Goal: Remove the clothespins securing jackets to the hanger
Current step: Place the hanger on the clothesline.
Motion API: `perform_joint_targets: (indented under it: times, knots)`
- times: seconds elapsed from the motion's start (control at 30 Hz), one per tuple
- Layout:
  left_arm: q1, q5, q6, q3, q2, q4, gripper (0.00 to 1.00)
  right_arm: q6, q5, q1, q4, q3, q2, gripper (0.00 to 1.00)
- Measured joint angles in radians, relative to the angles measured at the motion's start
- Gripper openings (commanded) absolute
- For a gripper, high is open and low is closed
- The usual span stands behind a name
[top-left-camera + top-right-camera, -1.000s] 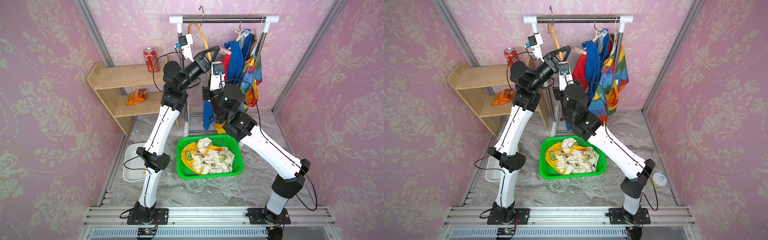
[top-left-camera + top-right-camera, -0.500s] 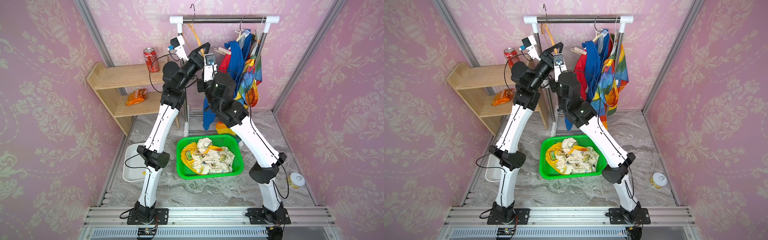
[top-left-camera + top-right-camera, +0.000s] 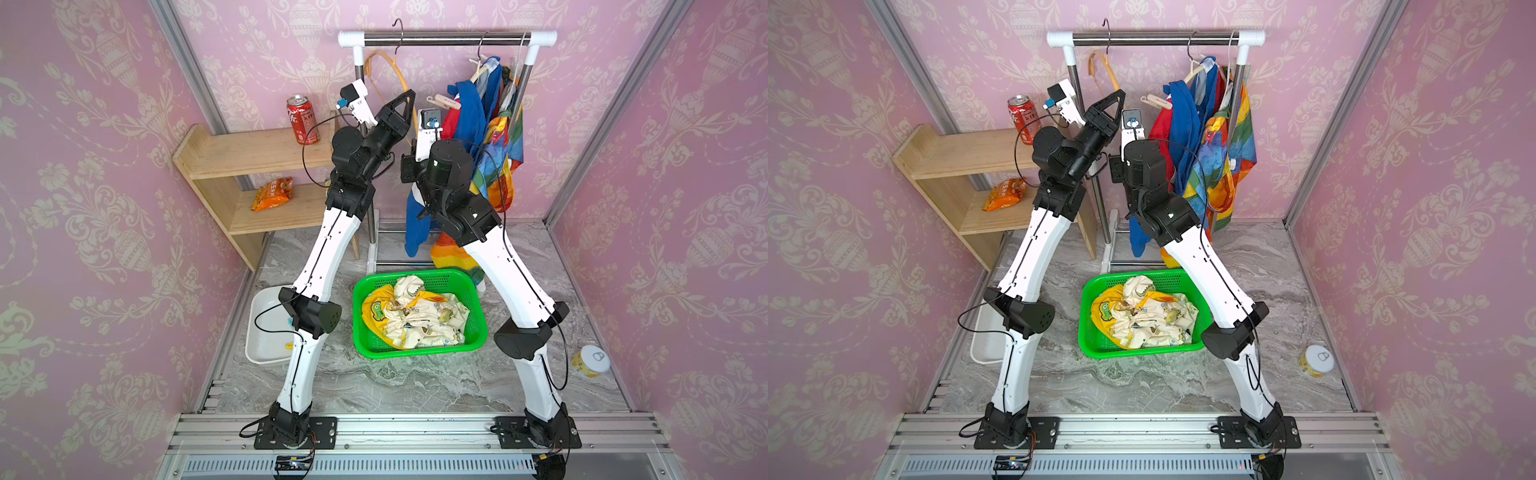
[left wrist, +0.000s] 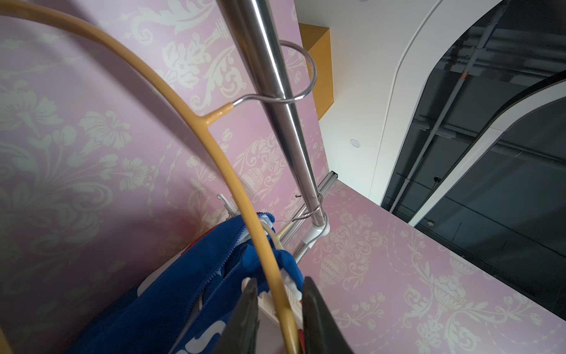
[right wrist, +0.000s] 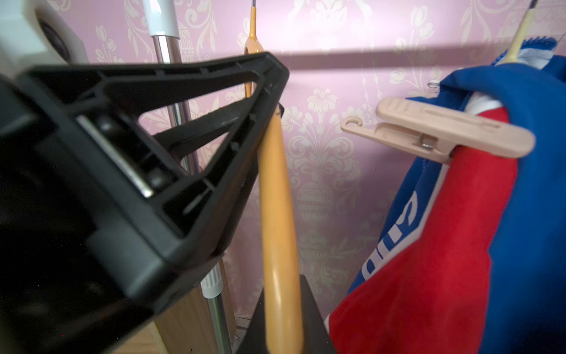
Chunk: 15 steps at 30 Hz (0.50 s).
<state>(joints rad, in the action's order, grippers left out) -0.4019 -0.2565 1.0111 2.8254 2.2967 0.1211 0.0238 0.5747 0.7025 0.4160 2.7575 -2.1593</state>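
Top views: left hand raised at the empty hanger. A pale clothespin grips the hanging blue-red jacket. The yellow jacket lies in the basket.
Left wrist: fingers apart, hanger arm between them.
Right wrist: right hand clamped on the hanger's lower end, clothespin apart from both hands.

Pink damask wallpaper on 3 sides; grey marble-look floor; wooden shelf unit at back left, w/ metal garment rail beside it.

Open gap between bare hanger and clothespin
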Motion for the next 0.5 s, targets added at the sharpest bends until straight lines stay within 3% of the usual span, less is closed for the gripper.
perform_joint_targets:
  times: [0.33, 0.5]
  knots:
    - [-0.013, 0.014, 0.003, 0.0, 0.0, -0.064, 0.28, -0.032, -0.02, -0.013, 0.049, -0.011, 0.002, 0.0]
    - [-0.051, 0.048, -0.013, -0.042, -0.032, -0.122, 0.29, -0.033, -0.065, -0.013, 0.07, -0.106, 0.065, 0.0]
